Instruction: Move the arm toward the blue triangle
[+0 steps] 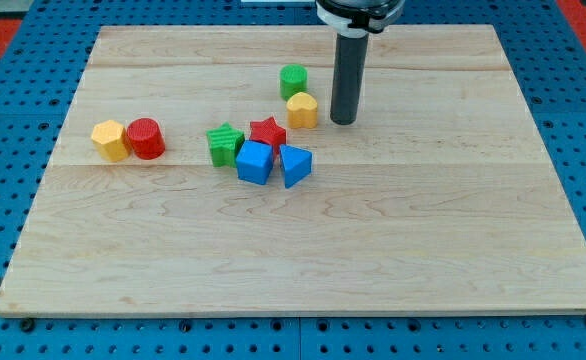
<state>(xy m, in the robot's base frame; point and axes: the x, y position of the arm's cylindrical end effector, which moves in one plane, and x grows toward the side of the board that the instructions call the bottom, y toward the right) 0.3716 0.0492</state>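
Note:
The blue triangle (294, 165) lies near the board's middle, touching a blue cube (255, 162) on its left and a red star (268, 133) above it. My tip (343, 121) stands up and to the right of the blue triangle, about a block's width away from it. The tip is just right of a yellow block (301, 110), close to it but apart. The rod rises to the view's top edge.
A green block (293, 81) sits above the yellow block. A green star (225, 144) sits left of the red star. A yellow hexagon (110, 140) and a red cylinder (146, 138) touch at the left. The wooden board (423, 250) lies on a blue pegboard.

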